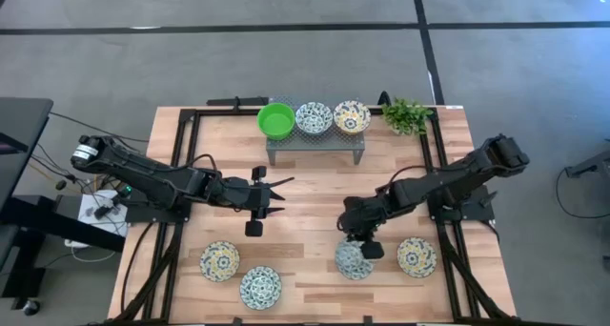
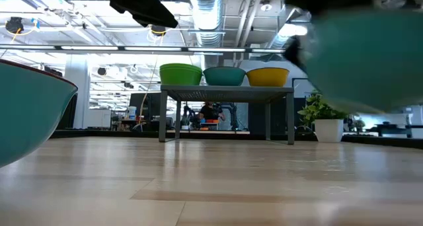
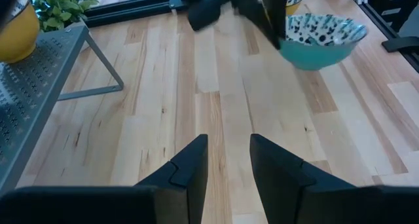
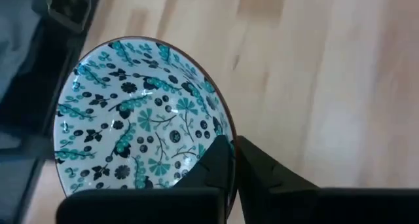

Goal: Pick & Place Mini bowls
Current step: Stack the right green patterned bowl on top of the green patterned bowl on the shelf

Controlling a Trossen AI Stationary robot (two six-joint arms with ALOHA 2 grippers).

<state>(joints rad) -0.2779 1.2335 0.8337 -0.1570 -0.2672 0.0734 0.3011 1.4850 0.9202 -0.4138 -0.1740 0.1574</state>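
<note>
No brand, label or writing can be read on anything here. Seven mini bowls show in the high view. Three sit in a row on the grey rack: a plain green bowl, a blue-patterned bowl in the middle, and a yellow-patterned bowl on the side toward the small plant. Of the other four, three are on the table well in front of the rack: one yellow-patterned and one blue-patterned toward the left arm's side, and one yellow-patterned toward the right arm's side. The fourth, a blue-patterned bowl, is pinched by its rim between the fingers of the right gripper; it is lifted off the table. The left gripper hovers over bare wood in front of the rack, fingers slightly spread and holding nothing.
</note>
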